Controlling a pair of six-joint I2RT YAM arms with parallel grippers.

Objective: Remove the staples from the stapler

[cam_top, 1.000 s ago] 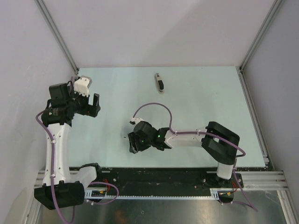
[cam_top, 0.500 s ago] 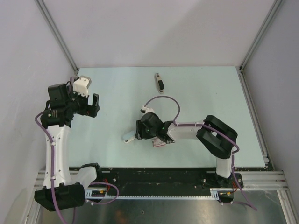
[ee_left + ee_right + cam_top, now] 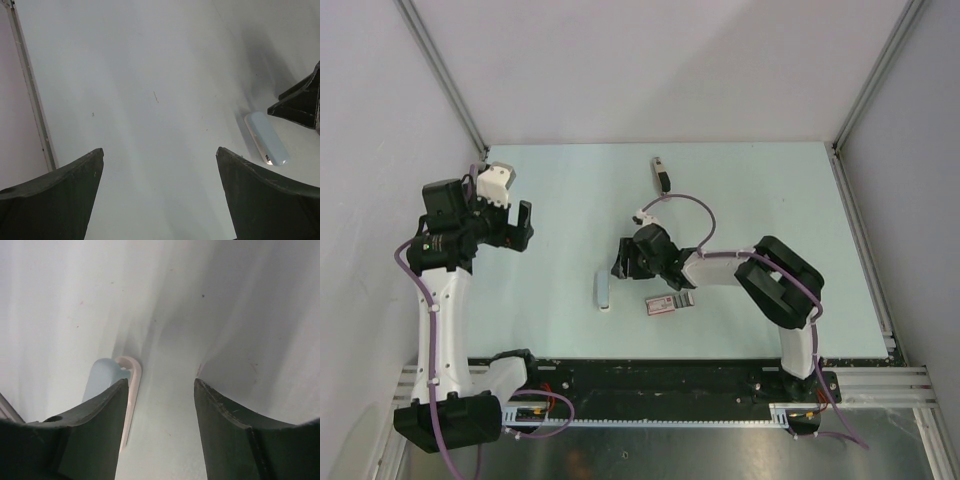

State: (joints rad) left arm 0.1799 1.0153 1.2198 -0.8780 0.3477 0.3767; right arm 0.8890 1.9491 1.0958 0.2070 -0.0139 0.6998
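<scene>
— Where's the stapler [image 3: 661, 177]?
— Near the middle of the table [image 3: 770, 200], just left of my right gripper's fingers. The staples [image 3: 602, 291] lie near the box [image 3: 668, 304], just beside my right gripper [image 3: 159, 390], spread and holding nothing.
— Left gripper [image 3: 160, 155]?
— Spread too, far left.

The stapler [image 3: 661, 176] was a small, slim piece with a whitish base and a pale blue top part. It lay flat on the worktop [image 3: 770, 200] a little left of the middle, toward the near edge. Its long axis ran nearly 12 to 6, with a whitish tip at the 6 o'clock end. The staples [image 3: 603, 292] lay flat and loose, a little apart from it, at about 3 o'clock from the stapler and at the right end of the red-and-white box. They formed short, narrow, grey strips, side by side. Seen from the left wrist, the stapler had rounded ends and a small dark mark at one end.
</scene>
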